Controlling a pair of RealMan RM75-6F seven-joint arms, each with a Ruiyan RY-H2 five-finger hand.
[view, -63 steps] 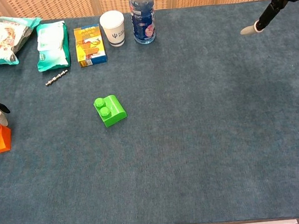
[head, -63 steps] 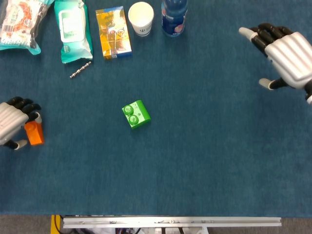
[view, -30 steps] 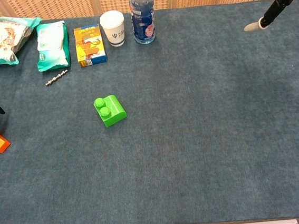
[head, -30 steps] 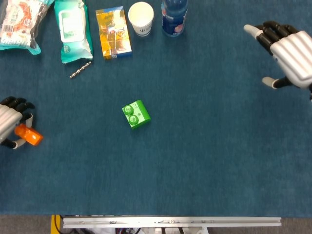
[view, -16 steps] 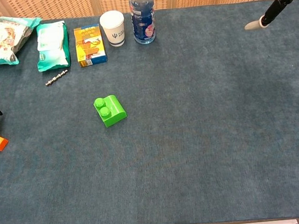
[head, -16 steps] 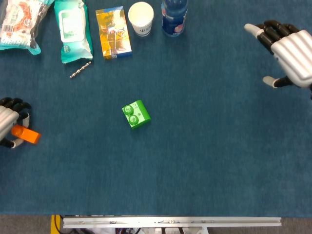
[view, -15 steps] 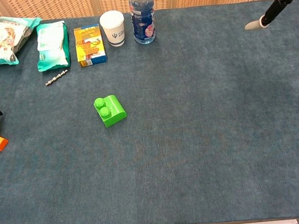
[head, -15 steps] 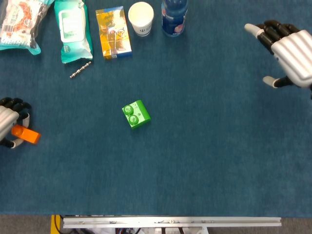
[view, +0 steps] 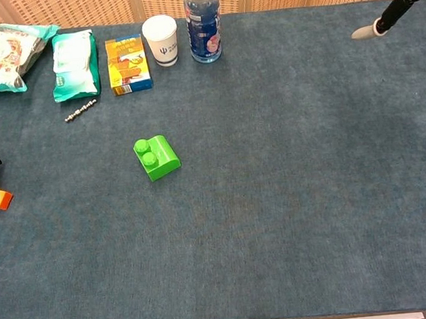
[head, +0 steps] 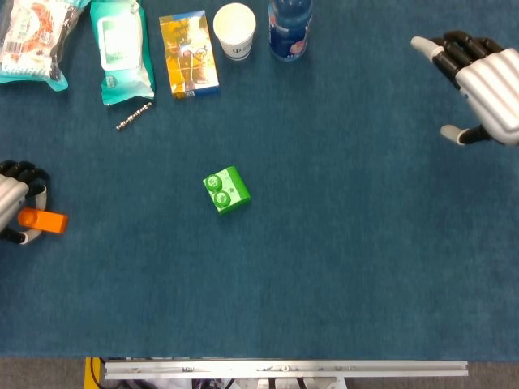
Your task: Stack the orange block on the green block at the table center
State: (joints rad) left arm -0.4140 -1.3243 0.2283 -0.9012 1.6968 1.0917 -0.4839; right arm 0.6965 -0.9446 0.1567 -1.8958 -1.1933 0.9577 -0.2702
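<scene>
My left hand (head: 15,209) at tabletop's left edge, fingers clamped on orange block (head: 42,220), block lying sideways in grip. Green block (head: 225,190) near tabletop centre, studs up, well apart from orange. My right hand (head: 478,81) near far right corner, fingers spread, holding nothing
</scene>
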